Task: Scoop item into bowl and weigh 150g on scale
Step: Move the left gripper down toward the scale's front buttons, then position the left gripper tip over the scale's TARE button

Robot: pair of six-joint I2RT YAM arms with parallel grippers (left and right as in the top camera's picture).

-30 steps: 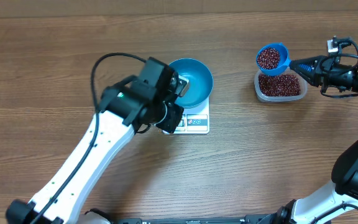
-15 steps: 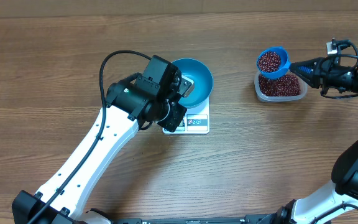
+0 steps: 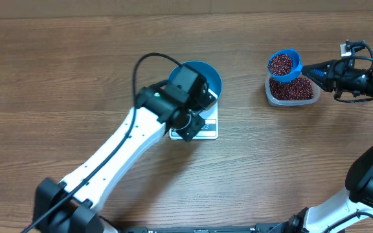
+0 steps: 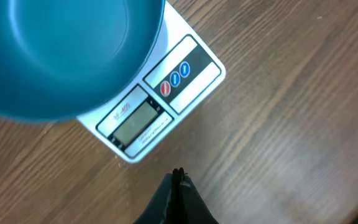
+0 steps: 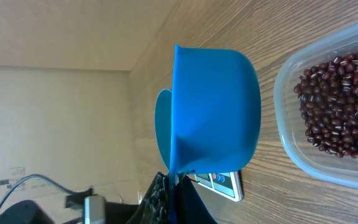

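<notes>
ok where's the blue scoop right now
In the overhead view the blue scoop, full of beans, is on the right side of the table, held by the right gripper over the edge of the clear tub.
</notes>
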